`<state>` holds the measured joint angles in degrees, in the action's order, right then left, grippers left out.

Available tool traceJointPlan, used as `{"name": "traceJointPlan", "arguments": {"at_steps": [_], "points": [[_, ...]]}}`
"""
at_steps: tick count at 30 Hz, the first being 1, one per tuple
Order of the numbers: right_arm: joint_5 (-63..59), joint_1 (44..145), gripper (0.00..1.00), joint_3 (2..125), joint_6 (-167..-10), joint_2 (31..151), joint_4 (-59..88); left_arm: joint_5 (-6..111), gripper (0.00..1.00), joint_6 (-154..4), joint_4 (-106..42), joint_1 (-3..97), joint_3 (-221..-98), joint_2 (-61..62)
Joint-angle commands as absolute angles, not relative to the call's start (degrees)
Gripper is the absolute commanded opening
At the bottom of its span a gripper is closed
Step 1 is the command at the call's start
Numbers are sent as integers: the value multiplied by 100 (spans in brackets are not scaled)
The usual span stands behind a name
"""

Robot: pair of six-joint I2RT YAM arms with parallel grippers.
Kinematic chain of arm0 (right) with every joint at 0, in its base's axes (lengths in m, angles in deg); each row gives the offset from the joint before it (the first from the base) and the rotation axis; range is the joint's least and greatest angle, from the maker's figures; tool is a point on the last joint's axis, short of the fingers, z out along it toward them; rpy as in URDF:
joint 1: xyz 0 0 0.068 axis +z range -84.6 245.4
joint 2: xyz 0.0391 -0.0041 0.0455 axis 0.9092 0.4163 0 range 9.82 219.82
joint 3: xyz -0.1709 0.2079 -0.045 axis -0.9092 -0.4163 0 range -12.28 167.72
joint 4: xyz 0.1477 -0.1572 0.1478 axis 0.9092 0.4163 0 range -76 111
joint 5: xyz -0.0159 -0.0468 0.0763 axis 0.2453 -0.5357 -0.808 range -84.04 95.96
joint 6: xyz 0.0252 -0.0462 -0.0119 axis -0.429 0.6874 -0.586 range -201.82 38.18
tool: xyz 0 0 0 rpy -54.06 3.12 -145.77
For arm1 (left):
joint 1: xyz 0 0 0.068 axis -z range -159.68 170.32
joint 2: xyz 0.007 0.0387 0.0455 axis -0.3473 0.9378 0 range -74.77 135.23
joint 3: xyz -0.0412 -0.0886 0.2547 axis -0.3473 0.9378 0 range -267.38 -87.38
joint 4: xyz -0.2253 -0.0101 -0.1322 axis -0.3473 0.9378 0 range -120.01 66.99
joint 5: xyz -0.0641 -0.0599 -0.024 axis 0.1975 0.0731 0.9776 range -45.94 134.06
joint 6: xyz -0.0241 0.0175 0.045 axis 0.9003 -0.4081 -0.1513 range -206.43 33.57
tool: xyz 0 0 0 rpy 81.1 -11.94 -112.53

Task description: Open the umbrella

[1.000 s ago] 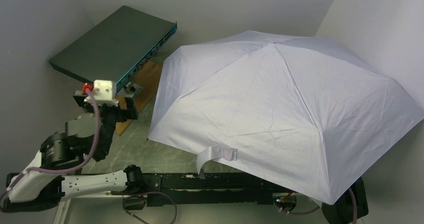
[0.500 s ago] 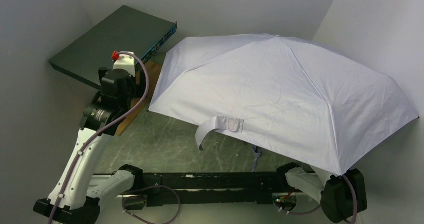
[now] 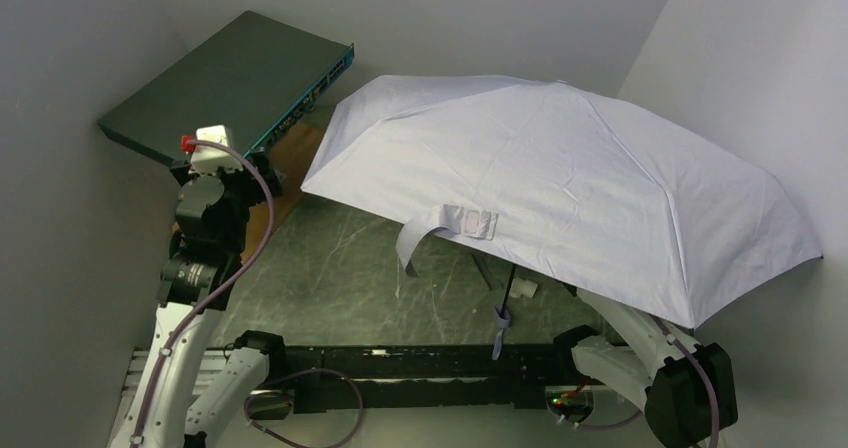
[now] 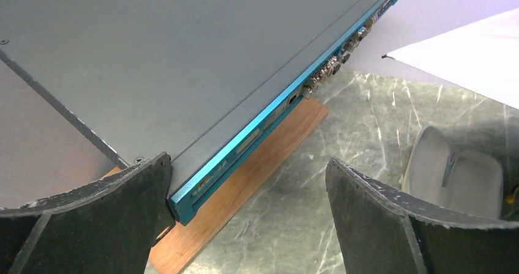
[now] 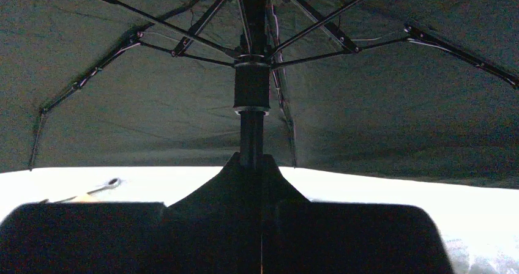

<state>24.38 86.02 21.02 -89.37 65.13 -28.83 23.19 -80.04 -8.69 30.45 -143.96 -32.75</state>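
Observation:
The umbrella (image 3: 580,188) is spread open, its pale lavender canopy tilted over the right half of the table. Its closure strap (image 3: 440,226) hangs from the near edge. The thin black shaft (image 3: 508,283) and wrist loop (image 3: 498,333) show below the rim. In the right wrist view my right gripper (image 5: 254,164) is shut on the shaft just below the runner (image 5: 251,87), with black ribs fanning out above. In the top view that gripper is hidden under the canopy. My left gripper (image 4: 248,164) is open and empty, beside the canopy's left corner (image 4: 471,54).
A dark teal network switch (image 3: 230,83) rests tilted on a wooden board (image 3: 295,158) at the back left, close under my left gripper's left finger (image 4: 122,194). A beige open case (image 4: 456,173) lies on the green marbled table (image 3: 340,278) under the canopy. Walls stand close on both sides.
The left arm has moved and stands upright by the switch. The canopy has tipped back and risen at the near side, uncovering the shaft, the loop and the right arm.

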Motion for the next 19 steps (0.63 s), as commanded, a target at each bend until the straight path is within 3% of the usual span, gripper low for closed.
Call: {"name": "traceJointPlan", "arguments": {"at_steps": [1,19], "points": [[2855,8615,0,2163,-8892,6260,-3323,2239,99,-7764,-742,2917,-13995,-3511],[2980,8736,0,2473,-8918,6457,-3060,1906,99,-7780,-762,2919,-13725,-3818]]}}
